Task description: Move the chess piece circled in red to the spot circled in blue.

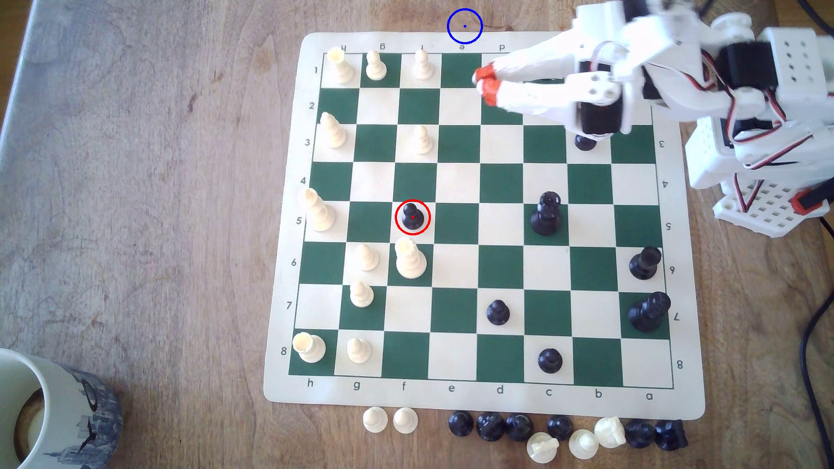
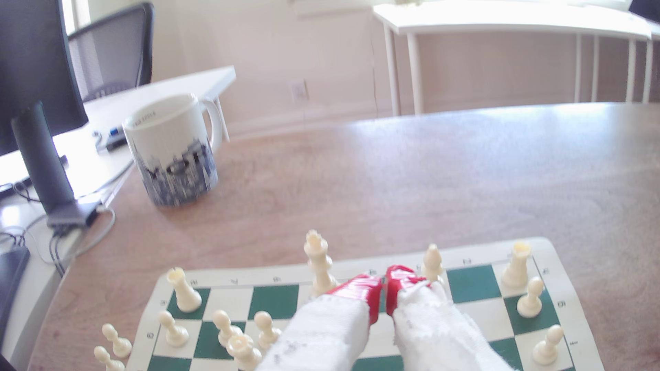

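Observation:
The chess piece circled in red (image 1: 412,216) is a small black pawn standing upright on a light square in row 5 of the chessboard (image 1: 690,397). The spot circled in blue (image 1: 465,26) is bare wood just past the board's far edge, above column e. My gripper (image 1: 483,81) hovers high over the board near rows 1 and 2, far from the pawn and closer to the blue circle. Its red fingertips (image 2: 360,285) press together with nothing between them. In the wrist view my gripper (image 2: 384,285) hangs above cream pieces.
Cream pieces (image 1: 410,259) crowd the exterior view's left side of the board, one right below the circled pawn. Black pieces (image 1: 546,214) stand on its right. Captured pieces (image 1: 519,426) line the near edge. A mug (image 1: 49,415) sits at the near left corner. Cables (image 1: 817,324) run at the right.

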You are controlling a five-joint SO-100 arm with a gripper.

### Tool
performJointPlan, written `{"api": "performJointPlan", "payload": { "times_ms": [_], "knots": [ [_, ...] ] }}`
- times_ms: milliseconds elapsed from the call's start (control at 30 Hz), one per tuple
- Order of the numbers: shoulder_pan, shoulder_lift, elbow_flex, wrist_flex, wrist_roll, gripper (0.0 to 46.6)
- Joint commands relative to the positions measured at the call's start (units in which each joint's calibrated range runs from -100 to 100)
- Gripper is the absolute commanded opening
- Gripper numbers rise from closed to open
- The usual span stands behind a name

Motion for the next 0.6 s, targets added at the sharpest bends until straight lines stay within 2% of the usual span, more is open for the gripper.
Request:
{"api": "performJointPlan", "payload": {
  "times_ms": [0, 233, 367, 567],
  "knots": [
    [-2.10, 10.42, -15.20, 6.23, 1.22, 2.8],
    [-6.48, 29.09, -32.25, 20.57, 0.34, 7.1],
    [-6.71, 36.56, -37.78, 23.19, 0.10, 7.4],
    [-5.69, 49.64, -48.47, 27.69, -2.30, 7.6]
  ]
}}
